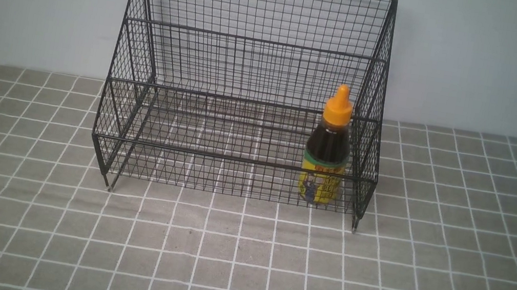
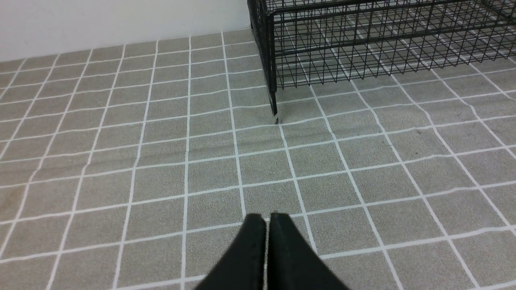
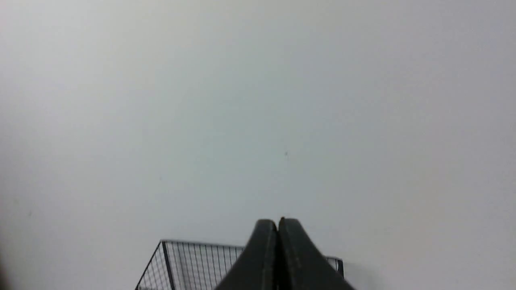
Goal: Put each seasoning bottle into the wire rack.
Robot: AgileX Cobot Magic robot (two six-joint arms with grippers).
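While the left tool and right tool pinch closed, empty, the orange-nozzled seasoning bottle stands in the wire rack.

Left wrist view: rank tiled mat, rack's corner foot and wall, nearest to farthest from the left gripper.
1. The tiled mat, directly beneath the left gripper.
2. The corner foot of the wire rack, ahead on the mat.
3. The wall, farthest back.
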